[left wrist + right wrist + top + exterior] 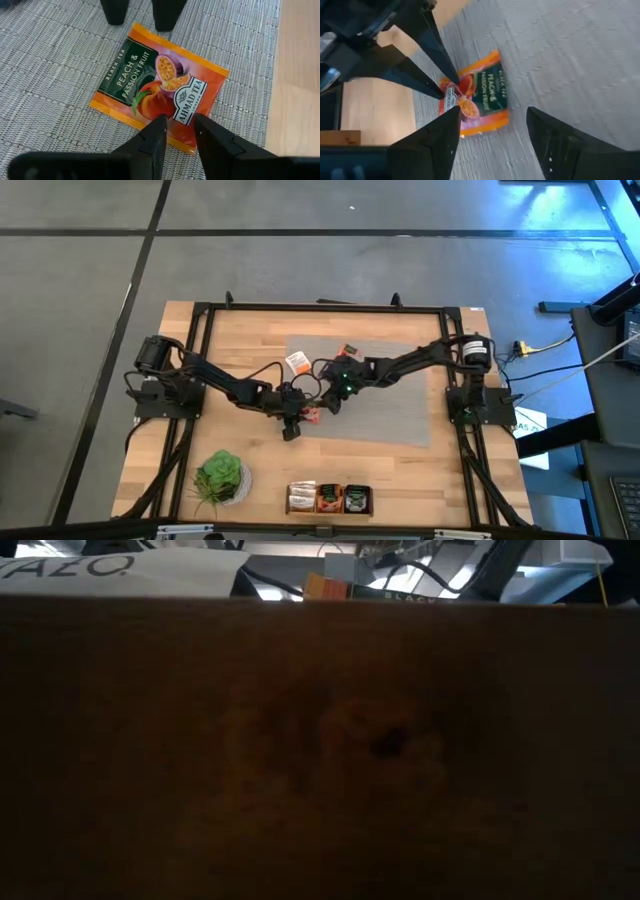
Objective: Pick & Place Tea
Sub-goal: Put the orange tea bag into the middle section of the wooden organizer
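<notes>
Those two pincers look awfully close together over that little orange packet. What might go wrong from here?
Three risks, judging by the pictures:

1. The left gripper has its tips at the edge of the flat orange peach and passion fruit tea sachet; closing there may just slide it along the grey woven mat.

2. The right gripper, open, hangs right beside it; the arms might collide.

3. The sachet lies near the mat's edge by the wooden table and might be pushed off.

My wooden table (400, 470) carries a grey mat (400, 415). A potted plant (220, 476) and a tea box (329, 498) sit near its front edge.
</notes>
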